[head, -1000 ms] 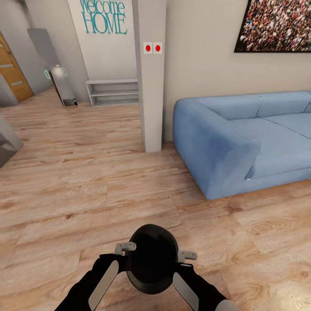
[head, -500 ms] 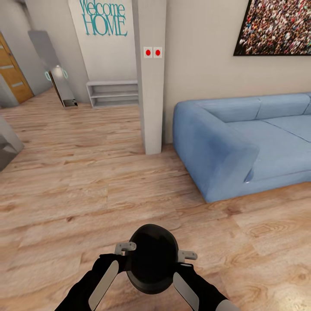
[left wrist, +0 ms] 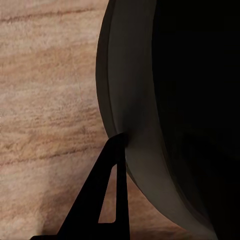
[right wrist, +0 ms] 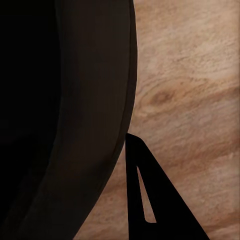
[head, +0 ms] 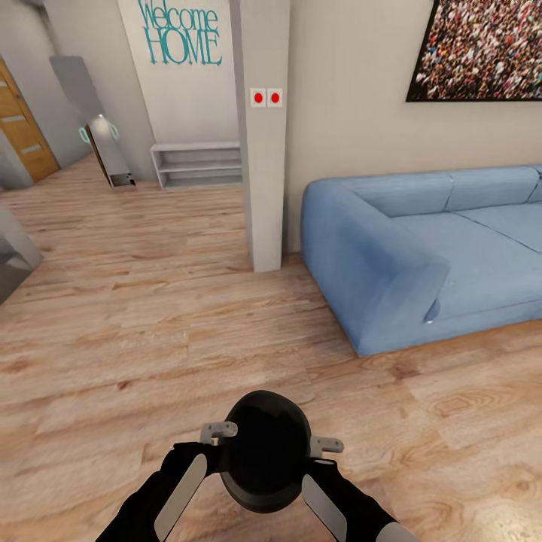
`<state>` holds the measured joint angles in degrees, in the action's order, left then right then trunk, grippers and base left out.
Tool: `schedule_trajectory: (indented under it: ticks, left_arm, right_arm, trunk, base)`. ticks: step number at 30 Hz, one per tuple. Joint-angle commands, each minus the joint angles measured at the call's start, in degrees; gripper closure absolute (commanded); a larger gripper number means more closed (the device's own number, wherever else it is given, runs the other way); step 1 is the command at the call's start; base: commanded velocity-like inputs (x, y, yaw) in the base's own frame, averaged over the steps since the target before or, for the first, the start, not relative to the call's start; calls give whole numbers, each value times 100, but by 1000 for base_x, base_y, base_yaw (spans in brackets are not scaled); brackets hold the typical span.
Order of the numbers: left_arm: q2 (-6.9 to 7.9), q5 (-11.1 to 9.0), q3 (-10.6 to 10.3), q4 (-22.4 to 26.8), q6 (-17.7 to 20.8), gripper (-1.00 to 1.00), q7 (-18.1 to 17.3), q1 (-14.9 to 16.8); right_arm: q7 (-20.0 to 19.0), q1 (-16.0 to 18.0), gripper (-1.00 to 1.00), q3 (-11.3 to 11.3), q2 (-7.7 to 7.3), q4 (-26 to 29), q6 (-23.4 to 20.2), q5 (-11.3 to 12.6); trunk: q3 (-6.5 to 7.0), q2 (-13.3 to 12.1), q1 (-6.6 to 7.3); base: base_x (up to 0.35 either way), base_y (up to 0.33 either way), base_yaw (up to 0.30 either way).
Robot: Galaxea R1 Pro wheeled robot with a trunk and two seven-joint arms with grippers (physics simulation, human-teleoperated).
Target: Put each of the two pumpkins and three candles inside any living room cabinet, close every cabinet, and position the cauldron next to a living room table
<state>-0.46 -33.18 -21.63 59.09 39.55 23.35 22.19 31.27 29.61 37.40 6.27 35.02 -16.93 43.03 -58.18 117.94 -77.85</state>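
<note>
We note a blue sofa (head: pixel 421 248) ahead to the right, its near arm toward us, and a grey pillar (head: pixel 263 135) just left of it. Low grey shelf (head: pixel 197 162) against the far wall; crowd picture (head: pixel 482 49) above the sofa. Wood floor (head: pixel 135 331) between us and these is open.

Cauldron (head: pixel 266 450) is carried low in front, off the floor, mouth tilted toward the head cam; round, no long axis.

Left gripper (head: pixel 218 444) and right gripper (head: pixel 320 455) each press a rim side, grasping it betw. them. One left finger (left wrist: pixel 107 200) touches the rim.
</note>
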Motion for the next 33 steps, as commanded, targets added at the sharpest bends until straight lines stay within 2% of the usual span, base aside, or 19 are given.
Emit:
schedule_trajectory:
  ticks: [1, 8, 33]
  left_arm:
    - [2, -101, -8, 14, -26, 100, 47, 4]
    - [2, -96, -8, 15, -26, 100, 47, 4]
    - [2, -101, -8, 15, -26, 100, 47, 4]
  right_arm:
    - [-279, 10, 100, -5, -3, 32, 15, 92]
    - [-287, 11, 100, -5, -10, 31, 15, 92]
    - [-288, 10, 100, -5, -12, 31, 15, 94]
  trunk:
    - [-4, 3, 1]
    - [-4, 3, 1]
    - [-4, 3, 1]
  base:
    - [0, 0, 0]
    - [0, 0, -75]
    - [0, 0, -273]
